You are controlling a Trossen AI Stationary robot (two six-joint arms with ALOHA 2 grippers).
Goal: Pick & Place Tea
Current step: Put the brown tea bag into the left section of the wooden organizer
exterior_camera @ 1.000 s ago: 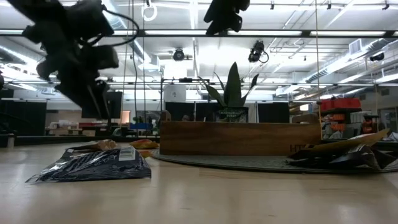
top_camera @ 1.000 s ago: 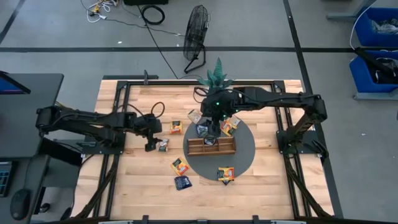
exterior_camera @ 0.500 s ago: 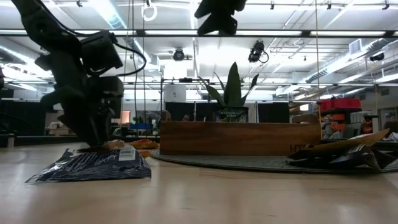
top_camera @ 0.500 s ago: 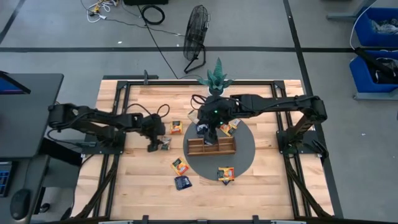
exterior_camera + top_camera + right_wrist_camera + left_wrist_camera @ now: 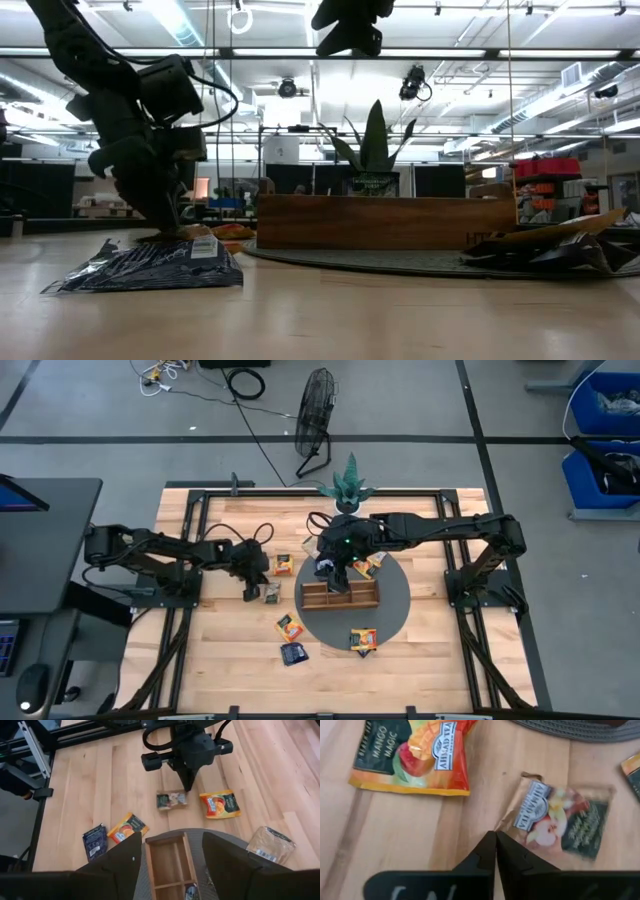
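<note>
High view | we see left gripper [image 5: 251, 593] pressed together at pale sachet [image 5: 560, 822] just beside tray [image 5: 340, 597] | right gripper [image 5: 337, 573] spread over tray | several sachets outside tray, most work left

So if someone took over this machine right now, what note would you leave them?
Left claw: shut at the edge of a pale sachet on the table; whether it caught it, I cannot tell.
Right claw: open, empty, above the wooden tray.
Done: one dark sachet seems to lie in the tray.
Left: the rest lie loose, among them an orange sachet and a dark blue sachet on the wood, and another orange one on the grey mat.
</note>
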